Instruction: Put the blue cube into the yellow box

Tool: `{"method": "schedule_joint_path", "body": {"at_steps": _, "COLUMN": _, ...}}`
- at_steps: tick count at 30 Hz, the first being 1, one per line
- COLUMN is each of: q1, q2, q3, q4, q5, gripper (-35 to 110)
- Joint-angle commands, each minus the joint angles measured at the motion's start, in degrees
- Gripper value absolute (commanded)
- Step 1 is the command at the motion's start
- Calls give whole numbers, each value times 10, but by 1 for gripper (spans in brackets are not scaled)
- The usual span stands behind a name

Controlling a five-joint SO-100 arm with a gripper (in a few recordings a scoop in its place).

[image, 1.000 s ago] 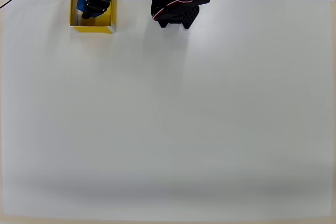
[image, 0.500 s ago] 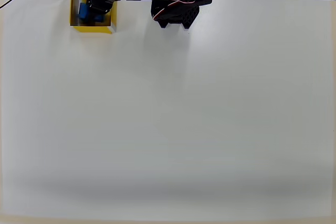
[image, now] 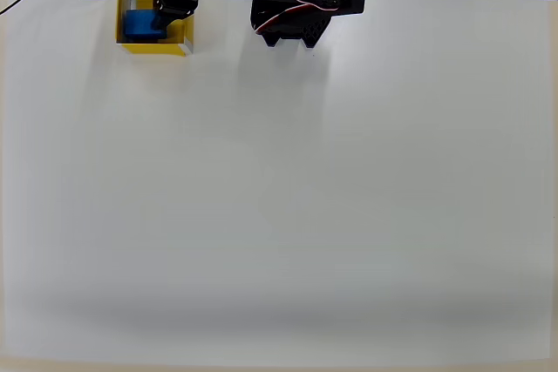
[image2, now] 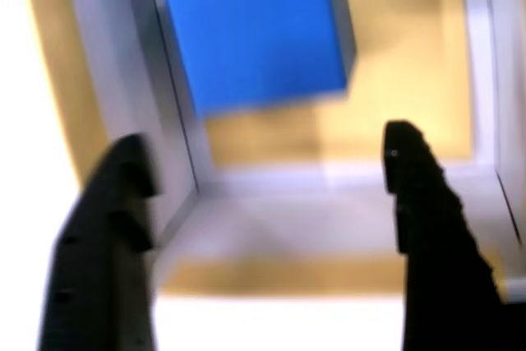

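Observation:
The blue cube [image: 139, 24] lies inside the yellow box [image: 180, 43] at the table's far left corner in the overhead view. In the wrist view the blue cube [image2: 255, 30] rests on the yellow box's floor [image2: 411, 63], beyond the fingertips. My gripper [image2: 267, 150] is open, its two black fingers [image2: 111, 228] apart with nothing between them, raised over the box's right wall. In the overhead view the gripper [image: 170, 8] sits over the box's right part, apart from the cube.
The black arm base [image: 290, 23] stands at the table's far edge, right of the box. The white table [image: 288, 198] stretches wide toward the near edge.
The gripper let go of the cube and drew back to the right and up. The cube now lies uncovered in the box's left part.

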Motion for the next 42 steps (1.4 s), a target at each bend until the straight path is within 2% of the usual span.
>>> {"method": "schedule_joint_path", "body": {"at_steps": 1, "q1": 4, "q2": 77, "q3": -100, "q4": 113, "q5": -42, "gripper": 14}}
{"method": "schedule_joint_path", "body": {"at_steps": 5, "q1": -43, "q2": 93, "q3": -170, "q4": 200, "q5": -47, "gripper": 4}}
{"method": "schedule_joint_path", "body": {"at_steps": 10, "q1": -166, "q2": 86, "q3": -250, "q4": 241, "q5": -10, "gripper": 0}}
{"method": "schedule_joint_path", "body": {"at_steps": 22, "q1": -587, "q2": 105, "q3": -234, "q4": 245, "q5": 69, "gripper": 0}}
{"method": "schedule_joint_path", "body": {"at_steps": 26, "q1": -737, "q2": 142, "q3": -167, "q4": 220, "q5": 92, "gripper": 0}}
{"method": "schedule_joint_path", "body": {"at_steps": 30, "q1": -846, "q2": 216, "q3": -38, "q4": 138, "q5": 105, "gripper": 0}}
{"method": "schedule_joint_path", "body": {"at_steps": 34, "q1": -896, "q2": 292, "q3": 113, "q4": 81, "q5": 92, "gripper": 0}}
{"method": "schedule_joint_path", "body": {"at_steps": 42, "q1": -942, "q2": 434, "q3": 332, "q4": 56, "q5": 80, "gripper": 0}}
